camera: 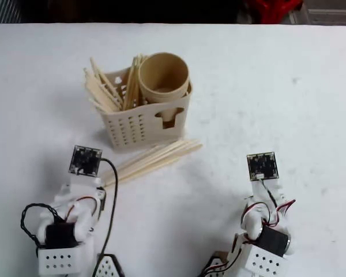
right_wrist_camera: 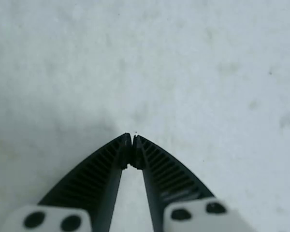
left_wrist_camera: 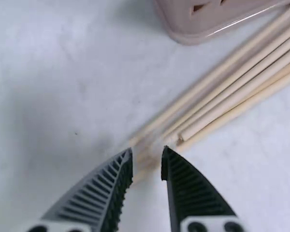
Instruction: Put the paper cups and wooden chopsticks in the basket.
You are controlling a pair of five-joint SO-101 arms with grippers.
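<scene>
- The paper cups [camera: 164, 75] sit stacked inside the basket [camera: 144, 124], with some chopsticks [camera: 104, 89] leaning in its other half.
- A loose bundle of chopsticks [camera: 155, 158] lies on the table [camera: 277, 86], just in front of the basket.
- The left gripper [left_wrist_camera: 146, 162] hangs over the bundle's near ends, jaws slightly parted and holding nothing.
- The right gripper [right_wrist_camera: 132, 145] is over bare table, jaws clenched together, empty.

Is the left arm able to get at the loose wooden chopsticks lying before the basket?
Probably yes: the left hand hangs open just at the near ends of the pale wooden chopsticks on the white table, and nothing lies between them.
</scene>
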